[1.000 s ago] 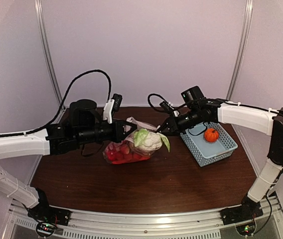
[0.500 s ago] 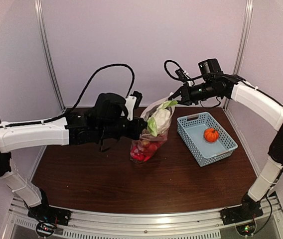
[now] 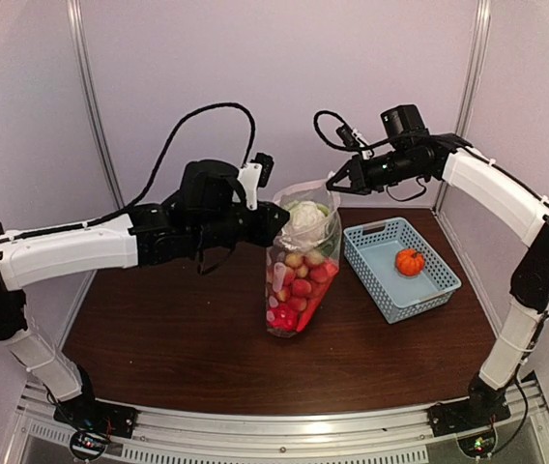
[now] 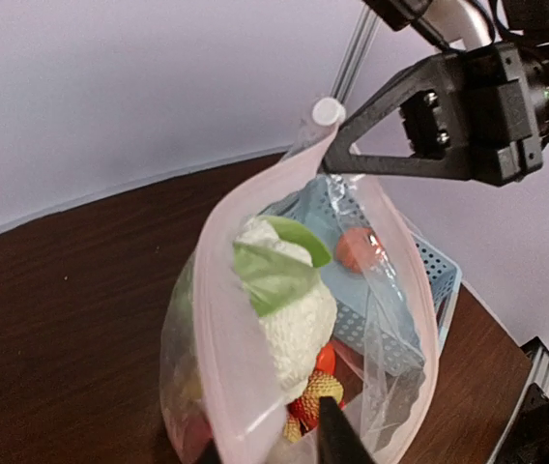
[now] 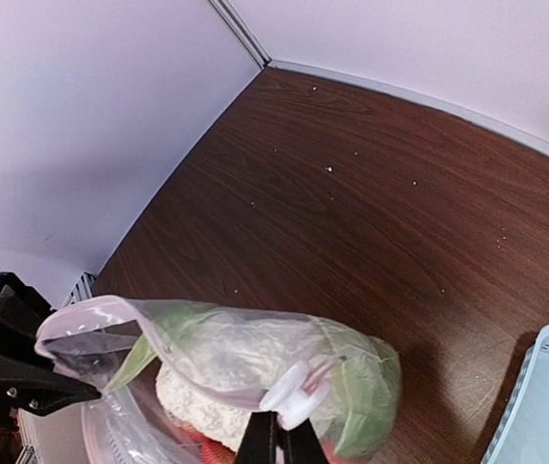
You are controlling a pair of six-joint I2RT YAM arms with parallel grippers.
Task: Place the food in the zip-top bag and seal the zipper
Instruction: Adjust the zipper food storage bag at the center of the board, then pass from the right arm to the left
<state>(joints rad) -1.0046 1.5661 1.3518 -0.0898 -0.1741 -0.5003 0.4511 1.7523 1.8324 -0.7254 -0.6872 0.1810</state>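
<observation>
— Raised since half a second ago: the zip-top bag [image 3: 302,261] now hangs upright over the counter [image 3: 178,338]. Contents?
— Cauliflower [image 3: 305,215] on top, red and yellow food [image 3: 299,290] beneath. The pumpkin [image 3: 410,261] sits in the basket [image 3: 381,280]. The left pincer [image 3: 276,220] is opening, and the right pincer [image 3: 334,184] is clamped on the bag's mouth.

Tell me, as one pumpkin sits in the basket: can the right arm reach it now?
Probably not yet. The right end effector is shut on the mouth of the zip-top bag, holding it up while the left end effector lets go. The pumpkin lies uncovered in the basket; only that grip blocks it.
</observation>
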